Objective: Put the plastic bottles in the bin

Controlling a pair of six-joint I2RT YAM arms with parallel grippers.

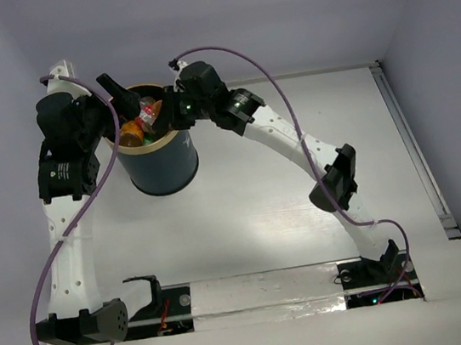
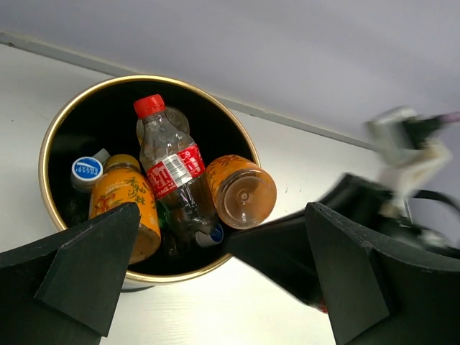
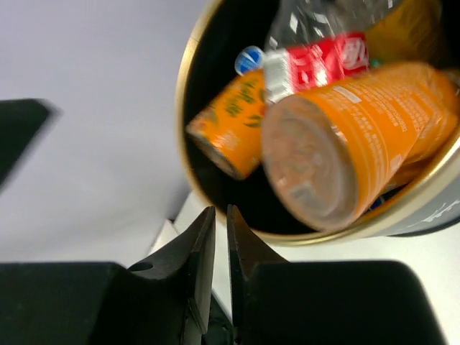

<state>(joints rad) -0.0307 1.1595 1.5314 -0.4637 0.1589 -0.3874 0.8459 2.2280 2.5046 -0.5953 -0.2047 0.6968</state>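
Plastic bottles are seen heaped inside the bin, which stands on the desk toward its far left corner; no bottle is seen outside the bin in the top view. The left gripper is held above the near rim on the bin's left side, its jaws spread wide and nothing between them; the right gripper is placed just outside the rim on the opposite side, its jaws drawn almost together with only a thin slit, and nothing is held. From either gripper the bottles lie ahead and below. The red-labelled clear bottle is laid with its cap toward the far wall; an orange bottle is tilted with its base turned toward the right gripper. The right arm is clearly nearer; the filling is judged about complete.
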